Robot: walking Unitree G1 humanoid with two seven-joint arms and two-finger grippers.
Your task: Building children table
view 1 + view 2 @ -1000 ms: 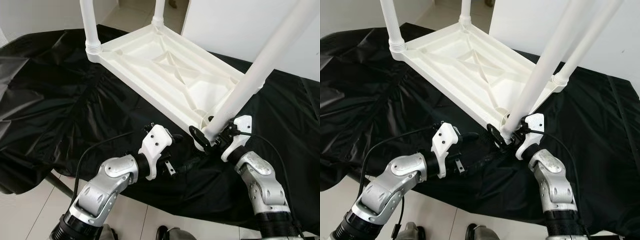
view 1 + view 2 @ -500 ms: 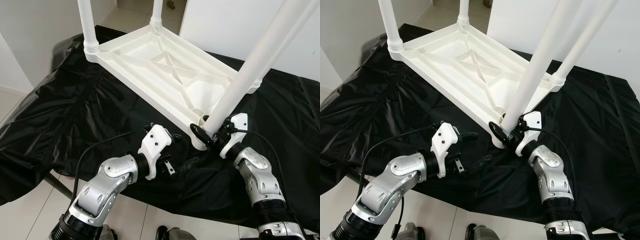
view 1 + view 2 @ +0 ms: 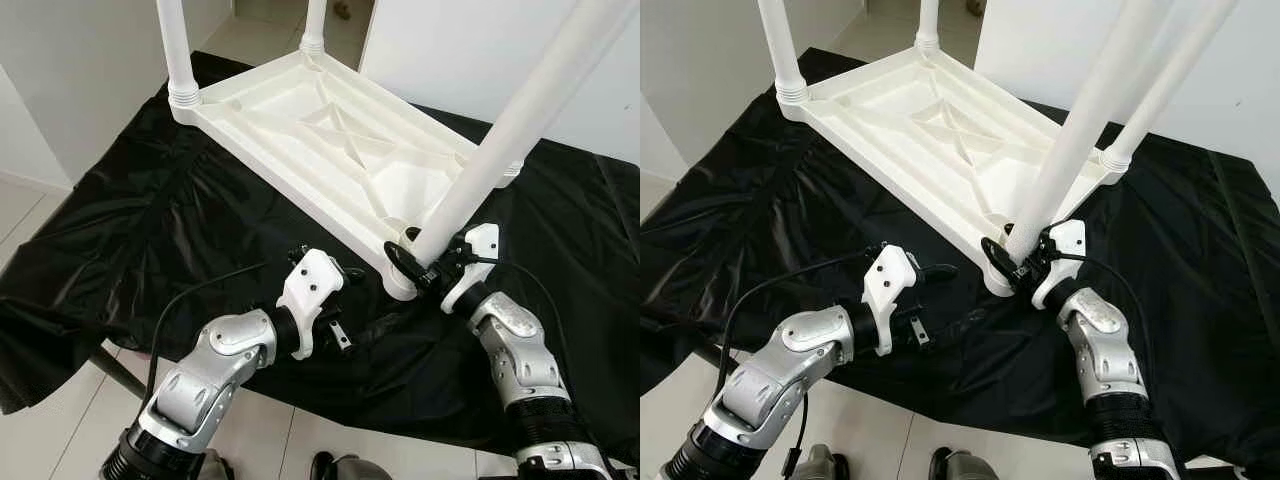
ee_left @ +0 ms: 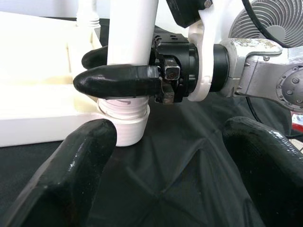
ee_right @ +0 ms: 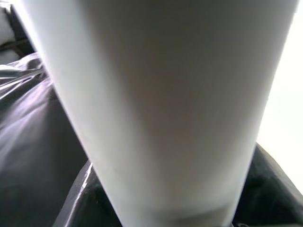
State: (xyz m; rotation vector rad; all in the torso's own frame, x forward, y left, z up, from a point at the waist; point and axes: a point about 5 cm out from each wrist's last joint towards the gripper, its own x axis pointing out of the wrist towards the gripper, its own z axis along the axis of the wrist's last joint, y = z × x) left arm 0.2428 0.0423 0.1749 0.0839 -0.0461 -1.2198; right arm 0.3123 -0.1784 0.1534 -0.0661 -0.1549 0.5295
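I see the white children's table [image 3: 330, 140] upside down on the desk [image 3: 120, 230], which is draped in a black sheet. Three legs stand in their corner sockets: far-left [image 3: 175, 45], far-back [image 3: 315, 20], right [image 3: 1170, 75].

The fourth leg [image 3: 520, 120] is at the near corner socket [image 4: 124, 124], leaning toward the upper right. My right tool [image 3: 1015, 262] is pinching this leg just above the socket. In the left wrist view one black finger [image 4: 116, 80] wraps across the front of the leg and the other shows behind it. The leg's ribbed end sits at the socket collar; I can't tell if it's fully seated. The right wrist view shows the white leg up close, blurred.

My left tool [image 3: 338, 300] hovers over the black sheet just beside that near corner, not touching the table. Its fingers [image 4: 71, 175] are spread apart with nothing between them, and it points at the socket and the right tool.

A fan grille [image 4: 265, 21] shows behind the right arm in the left wrist view.
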